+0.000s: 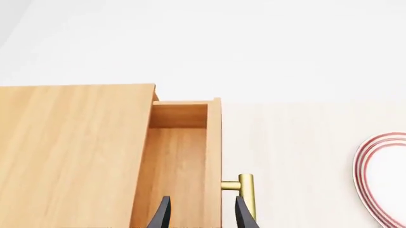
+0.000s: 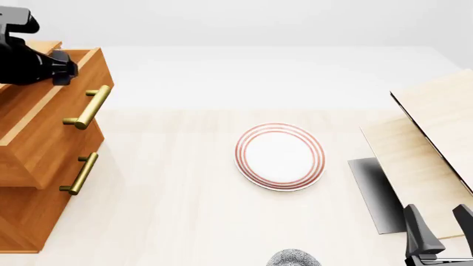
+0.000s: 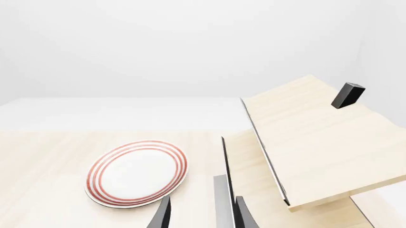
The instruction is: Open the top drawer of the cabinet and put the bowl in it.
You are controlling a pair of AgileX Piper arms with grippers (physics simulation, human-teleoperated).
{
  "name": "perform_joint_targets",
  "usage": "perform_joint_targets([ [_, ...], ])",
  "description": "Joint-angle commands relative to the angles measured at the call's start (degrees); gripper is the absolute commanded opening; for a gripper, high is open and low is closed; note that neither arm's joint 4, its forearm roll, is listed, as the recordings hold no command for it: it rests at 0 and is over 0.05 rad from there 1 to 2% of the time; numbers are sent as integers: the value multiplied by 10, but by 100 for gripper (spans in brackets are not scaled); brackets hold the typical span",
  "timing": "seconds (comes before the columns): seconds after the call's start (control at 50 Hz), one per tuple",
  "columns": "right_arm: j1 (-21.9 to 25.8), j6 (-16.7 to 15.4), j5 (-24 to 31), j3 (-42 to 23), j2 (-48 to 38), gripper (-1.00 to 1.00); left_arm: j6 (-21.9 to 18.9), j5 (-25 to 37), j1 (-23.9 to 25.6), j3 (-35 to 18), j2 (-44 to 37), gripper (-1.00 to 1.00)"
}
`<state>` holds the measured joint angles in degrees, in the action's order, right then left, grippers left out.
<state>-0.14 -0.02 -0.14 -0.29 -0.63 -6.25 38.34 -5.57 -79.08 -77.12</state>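
Observation:
The cabinet [image 2: 22, 221] stands at the table's far left. Its top drawer [image 2: 66, 144] is pulled out, and the left wrist view shows its inside [image 1: 178, 161] with nothing in it. My left gripper [image 2: 46, 67] hovers over the drawer's front edge, open; its fingers [image 1: 161, 214] straddle the front panel, one beside the brass handle [image 1: 247, 192]. Only the bowl's [image 2: 294, 259] speckled far part shows at the front view's bottom edge, near the middle. My right gripper [image 2: 440, 221] stands open at the lower right, to the right of the bowl, holding nothing.
A white red-ringed plate [image 2: 279, 155] lies flat mid-table, beyond the bowl. Pale wooden boards [image 2: 436, 138] lean in a stack at the right, with a small black block [image 3: 347, 95] on the top one. The second drawer's handle [image 2: 80, 173] sits below the open drawer.

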Motion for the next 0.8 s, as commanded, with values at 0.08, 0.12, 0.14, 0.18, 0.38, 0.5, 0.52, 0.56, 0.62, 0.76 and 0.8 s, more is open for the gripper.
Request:
perform_joint_targets([
  [0.08,0,0,0,0,1,100,-4,18,5,4,5,100],
  [0.12,0,0,0,0,1,100,-4,20,5,3,6,100],
  [0.14,0,0,0,0,1,100,-5,22,6,2,5,100],
  [0.18,0,0,0,0,1,100,-1,23,8,-1,5,100],
  [0.38,0,0,0,0,1,100,6,20,15,3,-3,100],
  [0.5,0,0,0,0,1,100,12,15,19,11,-11,100],
  [0.52,0,0,0,0,1,100,12,14,19,12,-11,100],
  [0.56,0,0,0,0,1,100,14,13,19,14,-13,100],
  [0.62,0,0,0,0,1,100,17,10,21,17,-16,100],
  [0.76,0,0,0,0,1,100,19,4,20,26,-22,100],
  [0.8,0,0,0,0,1,100,22,3,20,26,-21,100],
])
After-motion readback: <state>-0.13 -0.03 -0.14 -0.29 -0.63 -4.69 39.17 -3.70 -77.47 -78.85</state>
